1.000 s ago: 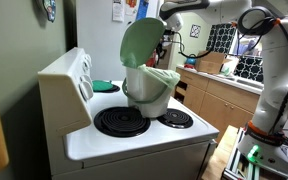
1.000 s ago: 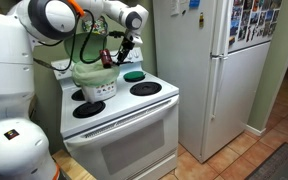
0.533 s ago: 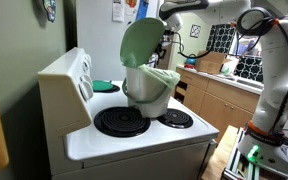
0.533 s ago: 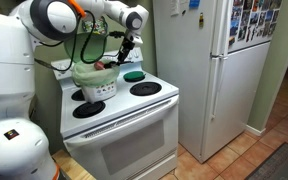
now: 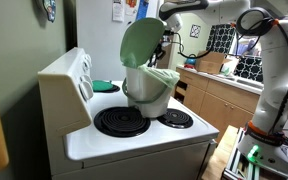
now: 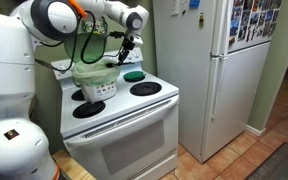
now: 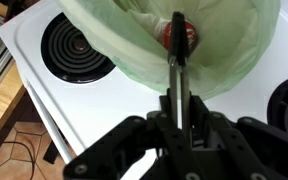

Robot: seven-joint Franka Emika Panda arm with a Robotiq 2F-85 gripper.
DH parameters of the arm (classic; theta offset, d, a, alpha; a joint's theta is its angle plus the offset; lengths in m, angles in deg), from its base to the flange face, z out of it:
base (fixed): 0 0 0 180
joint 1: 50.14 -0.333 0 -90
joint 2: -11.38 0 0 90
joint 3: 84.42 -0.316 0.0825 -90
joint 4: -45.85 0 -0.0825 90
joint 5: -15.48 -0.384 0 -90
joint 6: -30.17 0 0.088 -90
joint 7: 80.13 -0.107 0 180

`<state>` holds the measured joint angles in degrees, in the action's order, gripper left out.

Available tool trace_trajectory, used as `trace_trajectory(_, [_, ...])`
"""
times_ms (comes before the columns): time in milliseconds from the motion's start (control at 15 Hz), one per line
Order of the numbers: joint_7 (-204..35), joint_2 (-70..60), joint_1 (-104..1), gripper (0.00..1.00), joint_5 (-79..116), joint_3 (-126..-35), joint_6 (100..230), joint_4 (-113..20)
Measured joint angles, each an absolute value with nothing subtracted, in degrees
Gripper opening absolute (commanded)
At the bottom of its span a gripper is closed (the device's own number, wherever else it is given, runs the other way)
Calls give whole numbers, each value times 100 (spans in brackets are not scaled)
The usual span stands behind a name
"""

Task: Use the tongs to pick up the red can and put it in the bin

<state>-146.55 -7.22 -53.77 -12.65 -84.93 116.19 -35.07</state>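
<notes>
A tall white fridge (image 6: 219,70) stood beside the white stove (image 6: 134,110); the white robot arm (image 6: 44,20) reached over the cooktop from the stove's other side. The bin (image 5: 149,95) sat on the cooktop among the burners, its round pale-green lid (image 5: 141,45) tipped up and its greenish liner (image 7: 124,50) folded over the rim. The gripper (image 7: 182,108) hung above the bin's mouth, its fingers pressed against the tongs (image 7: 178,70). In the wrist view the tongs' arms lay close together as one dark strip reaching down into the liner; the red can (image 7: 165,38) sat inside the bag at their tip, red showing on both sides of it. Whether the tongs were clamped on the can I could not tell.
</notes>
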Motion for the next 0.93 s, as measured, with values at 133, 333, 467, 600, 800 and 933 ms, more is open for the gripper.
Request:
trace_trajectory(133, [-14577, -704, -5359, 6, -1267, -8493, 11619, -3502])
trace_trajectory(333, [-14166, -604, -5303, 6, -1256, -8486, 11532, -3502])
trace_trajectory(467, [-13795, -504, -5232, 6, -1255, -8478, 11406, -3505])
trace_trajectory(600, [-13390, -420, -5137, 6, -1259, -8470, 11213, -3521])
trace_trajectory(800, [-12762, -385, -4998, 26, -1463, -8457, 11062, -3678])
trace_trajectory(933, [-12542, -400, -4933, 26, -1606, -8451, 11078, -3845])
